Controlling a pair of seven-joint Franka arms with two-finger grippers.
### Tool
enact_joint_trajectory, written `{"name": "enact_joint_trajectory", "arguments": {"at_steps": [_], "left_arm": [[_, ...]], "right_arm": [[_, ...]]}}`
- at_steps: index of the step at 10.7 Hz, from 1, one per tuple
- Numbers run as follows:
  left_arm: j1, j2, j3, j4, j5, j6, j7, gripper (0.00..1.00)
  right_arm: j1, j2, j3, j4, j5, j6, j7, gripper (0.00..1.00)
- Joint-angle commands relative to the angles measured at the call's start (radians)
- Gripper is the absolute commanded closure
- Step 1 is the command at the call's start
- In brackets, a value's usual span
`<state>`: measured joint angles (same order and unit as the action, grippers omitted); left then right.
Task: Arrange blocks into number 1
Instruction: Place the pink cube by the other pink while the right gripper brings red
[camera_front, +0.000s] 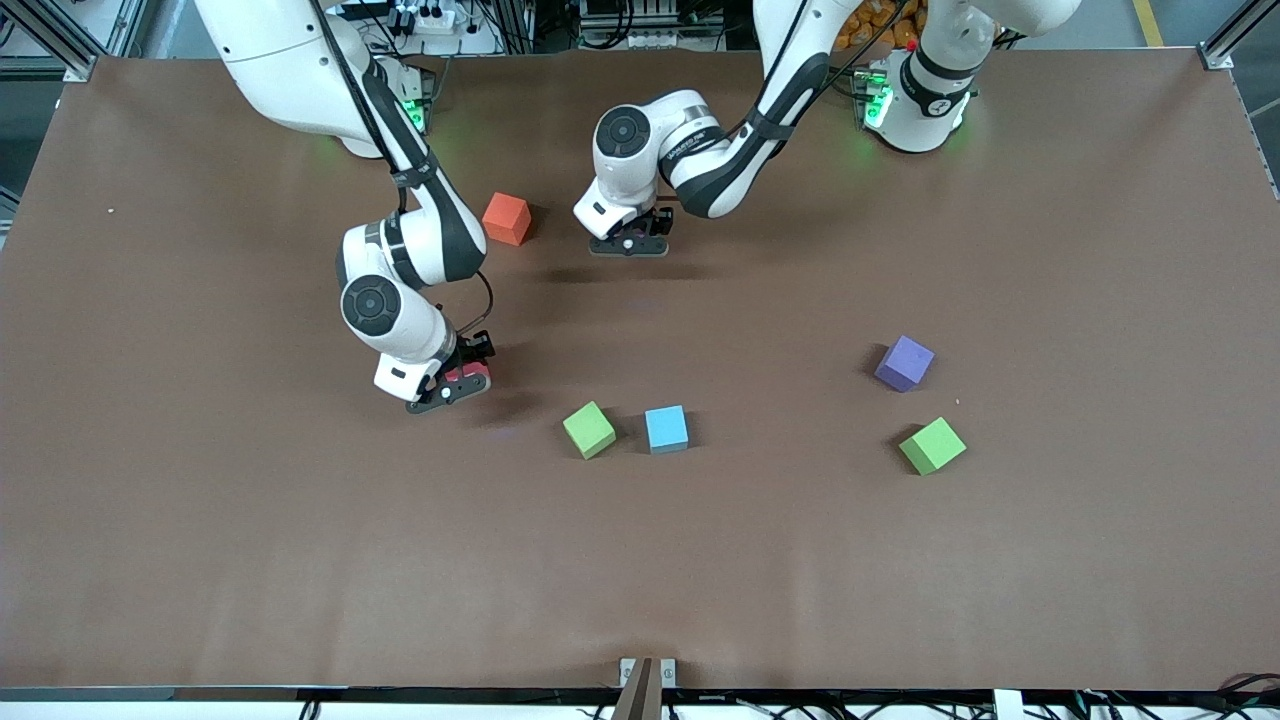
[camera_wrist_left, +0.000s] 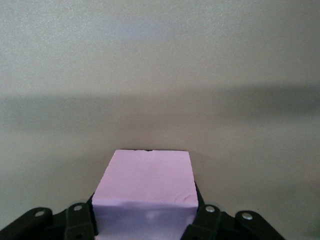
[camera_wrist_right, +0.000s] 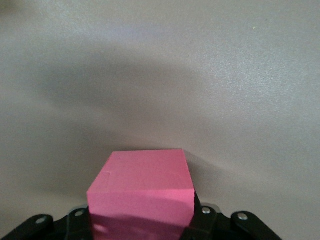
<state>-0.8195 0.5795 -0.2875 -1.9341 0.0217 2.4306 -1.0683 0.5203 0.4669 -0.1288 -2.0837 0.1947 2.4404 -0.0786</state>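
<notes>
**Holding two cubes at once, with no figure laid down yet**

Looking at your right gripper (camera_front: 452, 383), you'll find it clenched on a hot pink block (camera_wrist_right: 141, 187); the right wrist view shows the cube seated squarely between the black fingers (camera_wrist_right: 206, 212), one flat face to each pad, which is why it sits level instead of cocked. From the front only a reddish sliver of it shows under the hand. That hand sits low over the table (camera_front: 200, 520), so you probably have the cube freshly gripped and hardly raised.

Your left gripper (camera_front: 630, 240) is closed too, on a pale pink block (camera_wrist_left: 146, 192), likewise held by two opposite faces. It hangs low over bare table, with the orange block (camera_front: 507, 219) off toward the right arm's base from it.

Nearest your right gripper, toward the left arm's end of the table, lie a green block (camera_front: 589, 429) and the light blue block (camera_front: 666, 428), just beside each other but apart and turned differently. The purple block (camera_front: 904, 362) and the second green block (camera_front: 932, 445) lie well apart from both hands, nearer the left arm's end.

Nothing yet forms a column, so you're early in the job. My guess is that the open middle strip between the two hands is where the digit should go; set your cubes down flat and touching.
</notes>
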Motion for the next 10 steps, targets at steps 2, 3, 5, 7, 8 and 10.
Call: {"name": "enact_joint_trajectory", "arguments": {"at_steps": [2, 3, 5, 7, 8, 10], "left_arm": [[-0.004, -0.023, -0.008, -0.025, -0.012, -0.008, -0.051, 1.0], [-0.004, -0.021, -0.012, -0.023, -0.012, -0.008, -0.055, 1.0], [-0.004, -0.023, -0.012, -0.02, -0.012, -0.008, -0.058, 1.0], [-0.004, -0.02, -0.012, -0.02, -0.012, -0.007, -0.077, 1.0], [-0.006, -0.017, -0.013, -0.019, -0.014, -0.007, -0.082, 0.75], [-0.018, -0.017, -0.021, -0.007, -0.002, -0.007, -0.172, 0.0]], "right_arm": [[0.056, -0.045, 0.0, -0.024, 0.015, -0.003, 0.103, 0.99], [0.058, -0.054, 0.0, -0.024, 0.015, -0.004, 0.103, 0.99], [0.058, -0.056, 0.002, -0.024, 0.015, -0.004, 0.103, 0.99], [0.058, -0.057, 0.0, -0.024, 0.015, -0.004, 0.102, 0.99], [0.058, -0.057, 0.0, -0.024, 0.015, -0.004, 0.102, 0.99], [0.056, -0.065, 0.002, -0.022, 0.015, -0.004, 0.103, 0.99]]}}
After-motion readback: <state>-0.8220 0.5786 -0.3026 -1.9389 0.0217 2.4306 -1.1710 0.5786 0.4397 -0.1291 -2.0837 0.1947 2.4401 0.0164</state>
